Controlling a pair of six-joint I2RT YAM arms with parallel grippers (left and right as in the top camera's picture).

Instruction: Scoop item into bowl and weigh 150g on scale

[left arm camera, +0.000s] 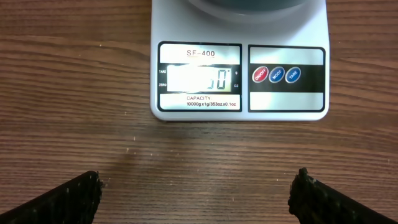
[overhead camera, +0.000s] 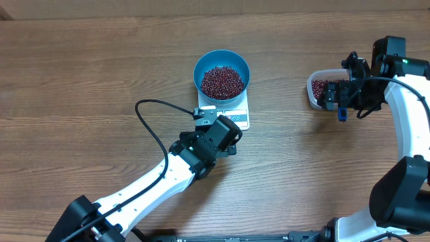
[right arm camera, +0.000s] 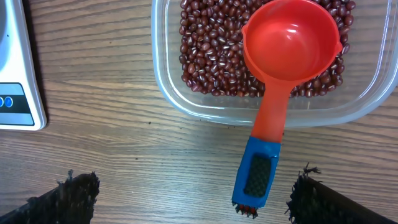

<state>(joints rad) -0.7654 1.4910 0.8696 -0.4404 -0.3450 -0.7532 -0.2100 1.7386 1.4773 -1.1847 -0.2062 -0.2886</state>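
Beans [overhead camera: 222,81] are lying heaped in the bowl [overhead camera: 199,62] on the scale [left arm camera: 186,25], its glared display [left arm camera: 199,79] seemingly reaching target, so little is remaining; the scoop [right arm camera: 283,56] is resting in the tub [right arm camera: 165,87] off the scale, left gripper [left arm camera: 196,193] and right gripper [right arm camera: 193,190] gaping wide, empty.

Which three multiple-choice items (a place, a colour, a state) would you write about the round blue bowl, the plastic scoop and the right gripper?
1. Where does the round deep blue bowl stand?
A. On the flat white rectangular scale.
B. On a grey tray.
C. On the bare table.

2. What colour is the cup of the plastic scoop in the clear plastic tub?
A. Green.
B. Red.
C. White.

3. How is the right gripper?
A. Shut on the scoop.
B. Shut on the bowl.
C. Open, empty.

Answers:
1. A: the scale lies under it.
2. B: red cup, blue handle.
3. C: fingers wide apart, clear of the scoop.
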